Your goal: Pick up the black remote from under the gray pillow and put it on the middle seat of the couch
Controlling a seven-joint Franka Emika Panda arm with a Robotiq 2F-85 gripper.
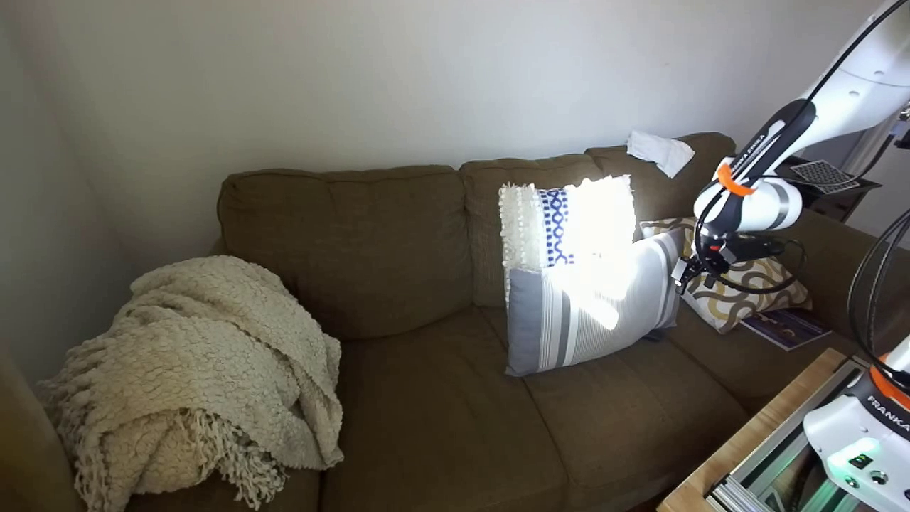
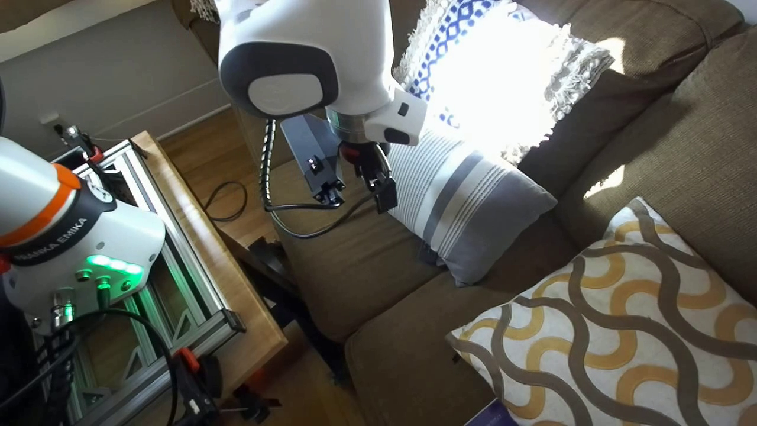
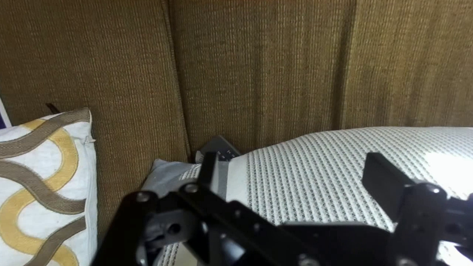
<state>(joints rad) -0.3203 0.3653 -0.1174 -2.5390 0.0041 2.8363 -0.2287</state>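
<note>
The black remote [image 3: 218, 146] shows in the wrist view, partly sticking out from under the edge of the gray striped pillow [image 3: 295, 177]; the rest is hidden. I cannot make it out in the exterior views. The gray pillow [image 1: 604, 306] [image 2: 455, 195] leans on a white pillow with a blue patterned band [image 1: 558, 220]. The middle seat [image 1: 633, 405] of the couch [image 3: 266, 74] is plain olive-brown fabric under the gray pillow. My gripper [image 3: 292, 159] is open and empty beside the gray pillow [image 1: 695, 276]. Its left finger overlaps the remote in the wrist view.
A pillow with yellow and brown curves [image 2: 603, 331] lies on the adjoining seat, with a magazine [image 1: 785, 328] by it. A cream blanket [image 1: 206, 355] covers the far end. A white cloth [image 1: 660, 151] lies on the backrest. The robot's wooden table [image 2: 248, 319] stands before the couch.
</note>
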